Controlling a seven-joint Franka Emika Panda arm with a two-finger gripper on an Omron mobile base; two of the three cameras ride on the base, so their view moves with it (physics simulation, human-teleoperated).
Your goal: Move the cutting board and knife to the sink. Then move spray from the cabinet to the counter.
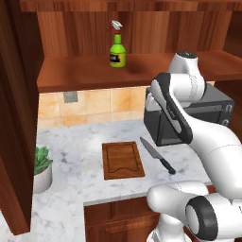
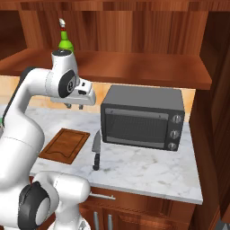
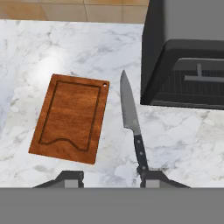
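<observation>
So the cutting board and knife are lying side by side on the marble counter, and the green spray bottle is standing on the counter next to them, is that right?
Not quite. The cutting board and knife do lie side by side on the counter, but the spray stands up on the cabinet shelf, as the left base view shows.

cutting board (image 1: 123,160) on counter (image 1: 66,156), knife (image 1: 158,155) just right, spray (image 1: 117,50) in cabinet (image 1: 85,71)

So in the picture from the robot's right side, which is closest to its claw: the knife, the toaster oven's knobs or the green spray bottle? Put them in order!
Measured from the gripper above the counter:
1. Knife, just below and slightly right, on the marble.
2. Spray bottle, up on the cabinet shelf behind the arm; close to the knife's gap, so this pair is uncertain.
3. Oven knobs, far right.
</observation>
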